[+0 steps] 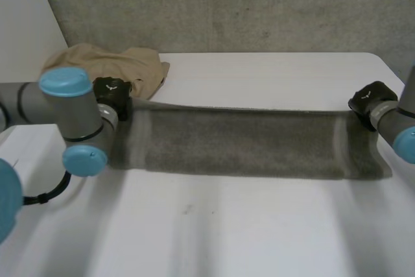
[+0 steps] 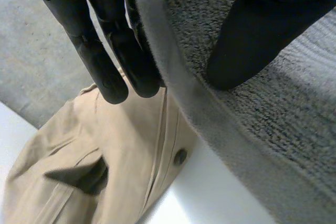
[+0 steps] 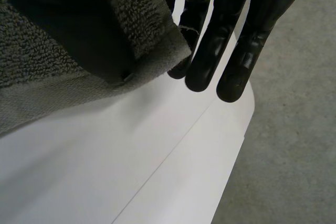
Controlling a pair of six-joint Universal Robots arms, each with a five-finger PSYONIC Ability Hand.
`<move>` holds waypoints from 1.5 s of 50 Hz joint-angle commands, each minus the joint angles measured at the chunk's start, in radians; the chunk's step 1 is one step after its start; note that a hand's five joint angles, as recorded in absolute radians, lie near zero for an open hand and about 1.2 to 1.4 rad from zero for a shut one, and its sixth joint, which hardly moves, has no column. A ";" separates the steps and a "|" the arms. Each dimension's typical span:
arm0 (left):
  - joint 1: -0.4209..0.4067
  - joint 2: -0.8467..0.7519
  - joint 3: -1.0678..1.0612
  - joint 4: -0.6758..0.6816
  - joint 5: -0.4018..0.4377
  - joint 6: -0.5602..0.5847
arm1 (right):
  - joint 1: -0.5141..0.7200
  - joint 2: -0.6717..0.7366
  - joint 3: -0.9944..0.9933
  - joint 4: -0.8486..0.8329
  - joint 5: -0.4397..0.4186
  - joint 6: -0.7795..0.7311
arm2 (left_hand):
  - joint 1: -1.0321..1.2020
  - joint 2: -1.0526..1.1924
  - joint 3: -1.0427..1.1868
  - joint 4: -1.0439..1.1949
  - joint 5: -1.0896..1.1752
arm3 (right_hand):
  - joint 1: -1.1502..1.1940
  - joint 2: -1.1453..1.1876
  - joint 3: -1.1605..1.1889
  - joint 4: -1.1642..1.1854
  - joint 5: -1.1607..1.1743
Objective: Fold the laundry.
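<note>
Here, you have the grey towel stretched between both hands, likely so it spreads flat for a fold. Your left hand pinches one short end between thumb and fingers, and your right hand clamps the opposite corner the same way. The beige garment lies just behind the left hand, so keep that end off it. The white table offers open room nearer you, but the right hand sits near its edge.

The left arm covers the grey towel's left end and the beige garment's near edge.
</note>
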 commanded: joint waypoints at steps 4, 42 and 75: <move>-0.061 -0.086 0.091 0.002 0.007 0.020 | 0.061 0.116 -0.217 -0.017 0.108 0.074 | -0.984 -1.024 -1.020 -1.026 -0.980 | -0.786 -0.948 -0.964 -0.974 -0.955; -0.084 0.413 -0.572 0.171 0.033 -0.206 | -0.247 -0.416 0.732 -0.270 -0.357 0.404 | -0.974 -1.015 -1.010 -1.016 -0.971 | -0.380 -0.541 -0.557 -0.568 -0.549; -0.084 0.419 -0.602 0.174 0.031 -0.207 | -0.429 -0.300 0.581 -0.264 -0.257 0.305 | -0.971 -1.012 -1.007 -1.013 -0.968 | 0.435 0.274 0.258 0.248 0.266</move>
